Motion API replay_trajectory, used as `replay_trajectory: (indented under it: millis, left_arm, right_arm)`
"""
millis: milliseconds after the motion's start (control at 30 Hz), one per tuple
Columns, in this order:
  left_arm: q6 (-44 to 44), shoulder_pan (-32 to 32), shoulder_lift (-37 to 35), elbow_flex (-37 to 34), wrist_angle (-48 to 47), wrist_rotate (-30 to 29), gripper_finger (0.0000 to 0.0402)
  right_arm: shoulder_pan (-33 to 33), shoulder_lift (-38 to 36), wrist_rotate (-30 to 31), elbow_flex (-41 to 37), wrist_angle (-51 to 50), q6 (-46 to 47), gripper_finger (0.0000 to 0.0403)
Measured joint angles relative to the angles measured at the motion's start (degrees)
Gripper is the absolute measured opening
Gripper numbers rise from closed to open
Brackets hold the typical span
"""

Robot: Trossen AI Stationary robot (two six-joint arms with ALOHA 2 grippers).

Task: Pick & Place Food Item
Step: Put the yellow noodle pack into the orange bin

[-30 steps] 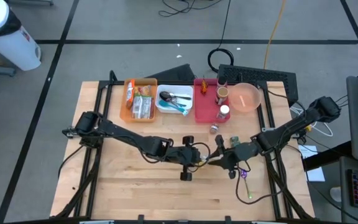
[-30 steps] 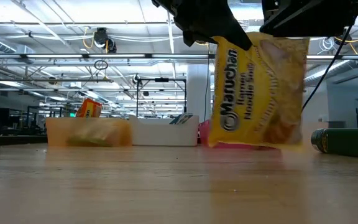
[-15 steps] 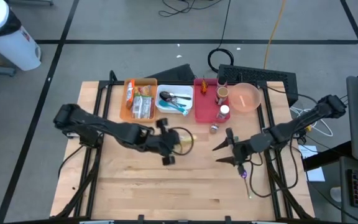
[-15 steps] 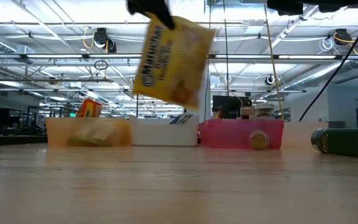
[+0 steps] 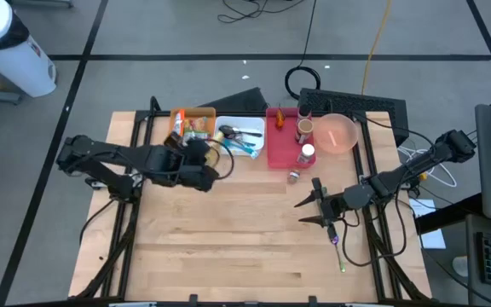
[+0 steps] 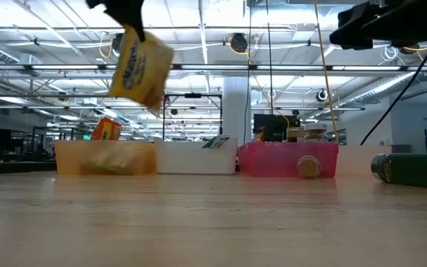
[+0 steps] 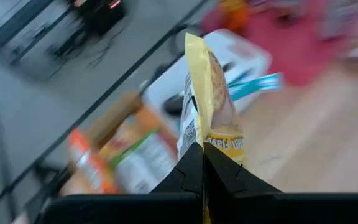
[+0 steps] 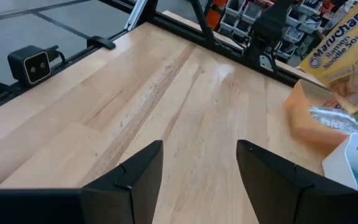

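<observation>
A yellow Maruchan noodle packet (image 6: 141,65) hangs in the air with my left gripper (image 5: 201,162) shut on it. It is above the near edge of the orange bin (image 5: 182,118), which holds other food packets. The left wrist view shows the packet (image 7: 211,102) edge-on over the orange and white bins. My right gripper (image 5: 310,210) stands open over the table's right half, well away from the packet, with nothing between its fingers (image 8: 129,177). My left gripper pinches the packet by one edge (image 7: 202,148) between its two fingers. In the low view the fingers come at it from above. The packet hangs tilted below them, lifted clear of the table and the bins.
A white bin with utensils (image 5: 239,139) and a red bin with jars (image 5: 280,153) stand beside the orange one at the far edge, a pink bowl (image 5: 337,134) farther right. A small jar (image 5: 294,176) lies before the red bin. A green bottle (image 6: 410,169) lies at the right.
My left gripper has carried the packet up from the table's middle toward the far left, over the orange bin, turning as it went; the packet now hangs tilted. My right gripper has opened and drawn back a little to the right.
</observation>
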Motion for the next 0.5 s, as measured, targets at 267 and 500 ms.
replay_trajectory:
  millis: [267,500]
  left_arm:
    - [-19.84,3.23,0.11,-1.93,-16.57,1.69,0.0000]
    - [-23.15,6.51,0.12,-6.34,-18.17,5.27,0.0000]
  right_arm:
    - [0.00,0.00,0.00,-2.46,3.44,0.18,0.0196]
    - [-0.02,0.00,0.00,-2.84,4.37,0.21,0.0196]
